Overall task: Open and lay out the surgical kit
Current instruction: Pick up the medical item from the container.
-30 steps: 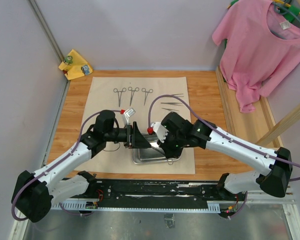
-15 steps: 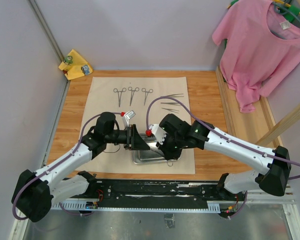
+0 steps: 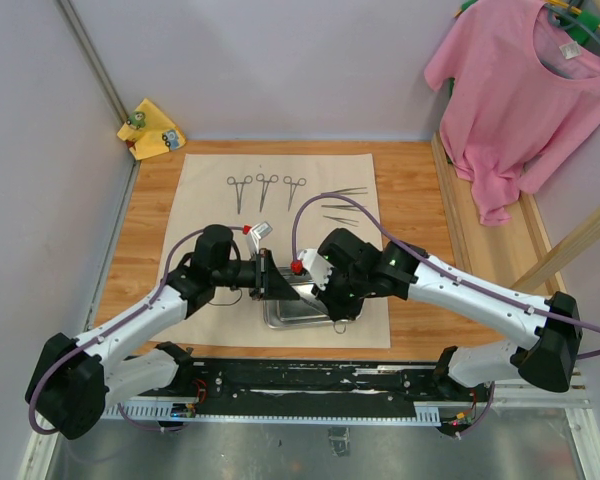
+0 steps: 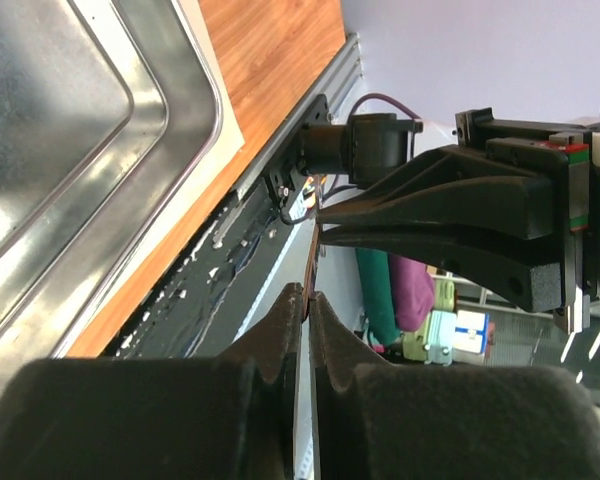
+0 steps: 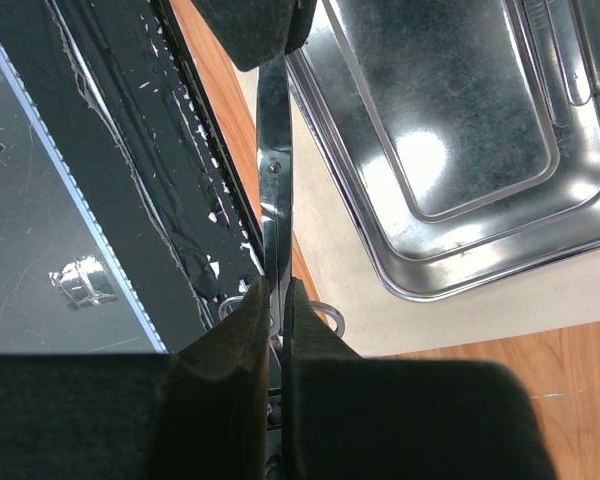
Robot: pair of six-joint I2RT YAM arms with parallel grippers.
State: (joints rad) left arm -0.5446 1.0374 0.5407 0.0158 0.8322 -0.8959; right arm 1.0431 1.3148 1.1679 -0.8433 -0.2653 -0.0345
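From above, the left gripper (image 3: 285, 284) and right gripper (image 3: 304, 290) meet tip to tip over the tray (image 3: 280, 320). 3 forceps (image 3: 267, 188) lie in a row on the cloth (image 3: 205, 210) beyond the tray, with the tweezers (image 3: 342, 206) to the right of them.

In the left wrist view, the left fingers are pressed together on a thin steel strip, the 4th forceps (image 4: 316, 262). It runs straight across to the right gripper, above the tray's near rim.

In the right wrist view, the right fingers are clamped on the same forceps near its ring end. Its long shaft points away to the left gripper, just beside the tray. So both hold 1 tool, end to end. The row beyond the tray looks closer to the left arm, so that arm should probably carry it there.
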